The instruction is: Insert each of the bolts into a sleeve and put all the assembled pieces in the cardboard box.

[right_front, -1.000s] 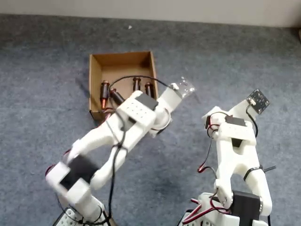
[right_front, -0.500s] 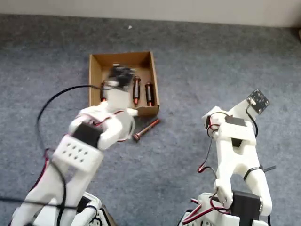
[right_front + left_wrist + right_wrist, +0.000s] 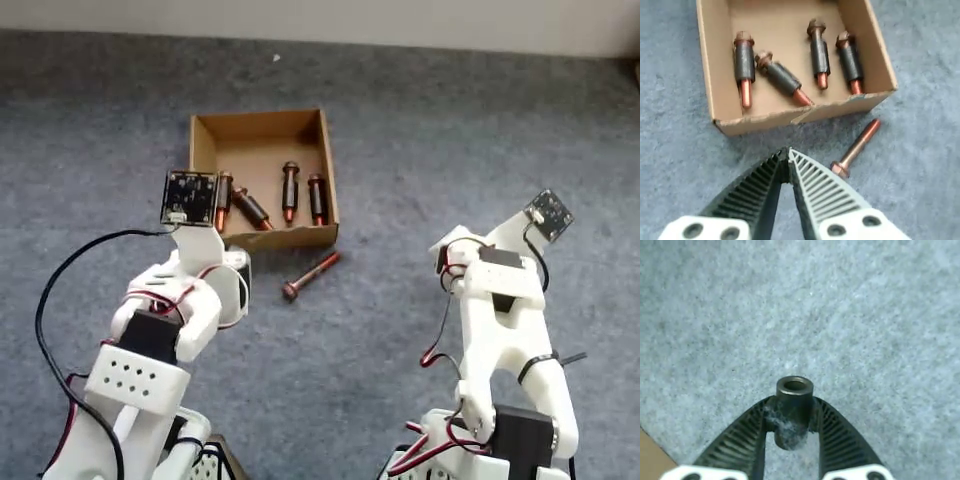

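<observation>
The cardboard box (image 3: 205, 135) holds several copper bolts in dark sleeves (image 3: 818, 52), all lying flat. A bare copper bolt (image 3: 311, 275) lies on the carpet just in front of the box's near right corner, and it also appears as a loose bolt (image 3: 856, 148) in the left wrist view. My left gripper (image 3: 788, 152) is shut and empty, its tip just short of the box's front wall and to the left of the loose bolt. My right gripper (image 3: 792, 404) is shut on a dark sleeve (image 3: 795, 388), held over bare carpet with the bore open at the top.
Grey carpet covers the whole surface. The left arm (image 3: 185, 300) stands in front of the box, the right arm (image 3: 500, 290) well to the right of it. A brown edge (image 3: 649, 457) shows at the corner of the right wrist view.
The left arm swung from the box's right side across the box and pulled back to its front left. The loose bolt came into view. The right arm kept still.
</observation>
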